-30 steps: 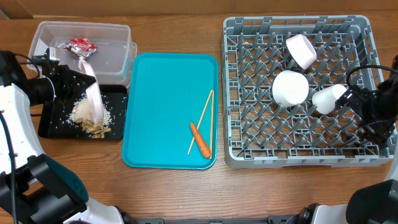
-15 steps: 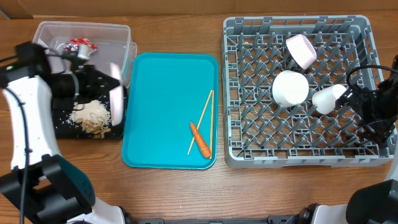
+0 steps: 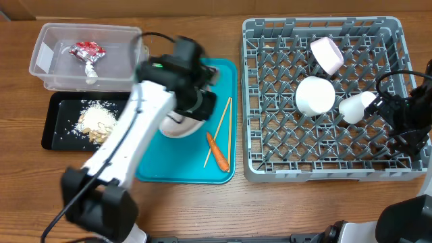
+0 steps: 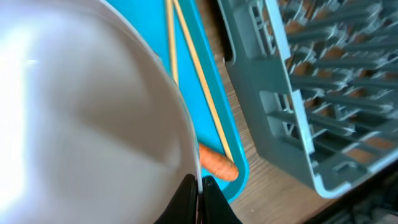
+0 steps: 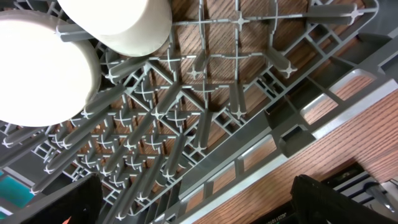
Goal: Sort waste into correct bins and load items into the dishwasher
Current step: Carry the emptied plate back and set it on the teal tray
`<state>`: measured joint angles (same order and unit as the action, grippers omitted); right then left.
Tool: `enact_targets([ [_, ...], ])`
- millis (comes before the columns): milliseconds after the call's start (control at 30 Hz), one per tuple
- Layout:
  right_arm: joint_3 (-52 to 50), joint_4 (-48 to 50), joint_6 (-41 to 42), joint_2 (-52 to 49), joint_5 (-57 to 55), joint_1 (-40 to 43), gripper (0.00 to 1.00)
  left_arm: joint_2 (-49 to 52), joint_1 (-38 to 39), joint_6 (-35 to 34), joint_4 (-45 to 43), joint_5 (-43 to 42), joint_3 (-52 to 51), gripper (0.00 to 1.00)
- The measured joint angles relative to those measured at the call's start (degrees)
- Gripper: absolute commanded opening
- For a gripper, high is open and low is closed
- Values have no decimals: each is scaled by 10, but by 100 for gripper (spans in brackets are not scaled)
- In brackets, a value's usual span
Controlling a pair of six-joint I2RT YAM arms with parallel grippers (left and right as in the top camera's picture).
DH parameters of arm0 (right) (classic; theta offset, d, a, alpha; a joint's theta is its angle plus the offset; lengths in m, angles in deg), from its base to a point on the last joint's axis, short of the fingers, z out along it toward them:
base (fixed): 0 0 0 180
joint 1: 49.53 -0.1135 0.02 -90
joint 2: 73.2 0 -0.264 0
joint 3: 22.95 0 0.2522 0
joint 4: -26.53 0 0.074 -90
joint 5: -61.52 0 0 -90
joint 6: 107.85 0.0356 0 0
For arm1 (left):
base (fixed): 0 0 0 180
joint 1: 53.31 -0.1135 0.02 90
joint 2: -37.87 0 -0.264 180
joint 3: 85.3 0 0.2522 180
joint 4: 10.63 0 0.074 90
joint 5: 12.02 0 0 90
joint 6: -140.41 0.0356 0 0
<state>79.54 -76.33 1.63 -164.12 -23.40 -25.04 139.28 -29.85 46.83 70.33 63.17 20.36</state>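
The left claw (image 4: 198, 190) is pinching the rim of the round white plate (image 4: 87, 112), its two fingers pressed together on the edge. It is holding the plate over the left half of the teal tray (image 3: 202, 71); whether the plate is touching the tray cannot be told. Just to the plate's right, the chopsticks (image 3: 220, 128) are lying on the teal tray, meeting at the far end and spreading apart toward the near end. The carrot (image 3: 217, 152) is lying by their near ends. At the far left of the table (image 3: 182, 202), the clear tub (image 3: 47, 57) is holding the red-and-silver wrapper (image 3: 86, 48) and the tissue wad (image 3: 90, 71). The black tray (image 3: 57, 131) is sitting just in front of it, carrying the crumbs and shells (image 3: 93, 121). The right claw (image 5: 193, 208) is spread wide with nothing between its fingers and is hanging over the right side of the grey rack (image 3: 317, 24). Inside the rack, one bowl (image 3: 327, 54) is leaning tipped near the far side. The second bowl (image 3: 315, 96) is sitting near the middle, and the cup (image 3: 356, 106) is lying on its side just beside it, close to the right claw.
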Motion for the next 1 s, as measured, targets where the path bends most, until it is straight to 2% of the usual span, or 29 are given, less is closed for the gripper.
enact_targets([
  [167, 0, 0, 0, 0, 0, 0, 100, 69, 54, -43, -28, 64, 0, 4],
  [300, 0, 0, 0, 0, 0, 0, 100, 97, 58, -87, -39, 127, 0, 4],
  [333, 0, 0, 0, 0, 0, 0, 100, 97, 56, -97, -44, 140, 0, 16],
  [367, 0, 0, 0, 0, 0, 0, 100, 97, 54, -101, -47, 150, 0, 43],
  [400, 0, 0, 0, 0, 0, 0, 100, 97, 53, -108, -50, 157, 0, 50],
  [467, 0, 0, 0, 0, 0, 0, 100, 97, 49, -115, -51, 170, 0, 55],
  [567, 0, -1, 0, 0, 0, 0, 100, 97, 46, -118, -27, 176, 15, 54],
  [700, 0, -1, -4, 0, 0, -1, 100, 89, 31, -129, 33, 178, 89, 59],
  [767, 5, -5, -10, 0, 0, -8, 100, 59, 2, -141, 58, 179, 111, 70],
  [833, 27, -8, -15, 0, -2, -30, 100, 21, -38, -155, 76, 174, 120, 74],
  [933, 88, -1, -27, 8, 1, -109, 100, -44, -130, -167, 114, 163, 128, 74],
  [967, 127, 22, -41, 22, 21, -189, 100, -62, -166, -171, 137, 157, 130, 74],
  [1000, 133, 40, -46, 29, 27, -226, 100, -73, -201, -174, 160, 151, 131, 74],
])
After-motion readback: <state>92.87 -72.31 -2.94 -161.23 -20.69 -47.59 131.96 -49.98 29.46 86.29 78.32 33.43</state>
